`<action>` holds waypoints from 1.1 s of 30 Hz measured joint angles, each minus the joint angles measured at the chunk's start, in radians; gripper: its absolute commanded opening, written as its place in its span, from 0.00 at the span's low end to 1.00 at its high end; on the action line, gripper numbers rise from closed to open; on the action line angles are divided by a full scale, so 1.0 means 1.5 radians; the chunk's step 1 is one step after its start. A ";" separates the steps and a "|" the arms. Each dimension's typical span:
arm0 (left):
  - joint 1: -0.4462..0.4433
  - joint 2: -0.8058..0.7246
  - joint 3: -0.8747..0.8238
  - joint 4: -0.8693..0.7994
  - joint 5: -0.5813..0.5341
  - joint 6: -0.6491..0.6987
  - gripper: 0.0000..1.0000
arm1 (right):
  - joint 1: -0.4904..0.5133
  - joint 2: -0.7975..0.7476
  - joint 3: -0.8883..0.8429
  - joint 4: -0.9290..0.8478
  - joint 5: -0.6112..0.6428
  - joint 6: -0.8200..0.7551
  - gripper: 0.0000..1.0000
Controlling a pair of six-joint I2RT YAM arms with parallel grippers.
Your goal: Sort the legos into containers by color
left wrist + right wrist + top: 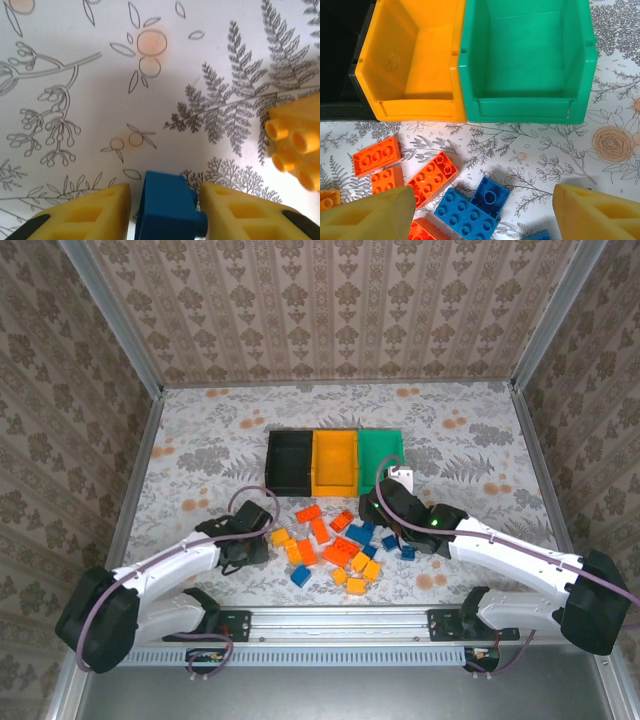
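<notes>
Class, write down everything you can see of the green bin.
The green bin is a rectangular, open-topped box of glossy plastic with a lowered front lip. It stands upright on the patterned table, at one end of the row, its side pressed against the yellow-orange bin. Its inside looks empty; the bricks lie clear of it.
</notes>
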 measured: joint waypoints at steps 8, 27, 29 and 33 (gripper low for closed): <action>-0.016 0.012 0.016 0.009 -0.018 0.013 0.24 | -0.005 0.004 0.000 0.000 0.000 0.000 0.75; 0.019 0.286 0.452 0.043 -0.050 0.093 0.17 | -0.038 -0.018 -0.042 0.001 -0.001 0.005 0.75; 0.035 0.342 0.487 0.051 -0.058 0.096 0.16 | -0.042 -0.032 -0.052 -0.002 -0.002 0.005 0.75; 0.058 0.430 0.533 0.061 -0.072 0.095 0.22 | -0.049 -0.057 -0.065 -0.013 -0.002 0.008 0.76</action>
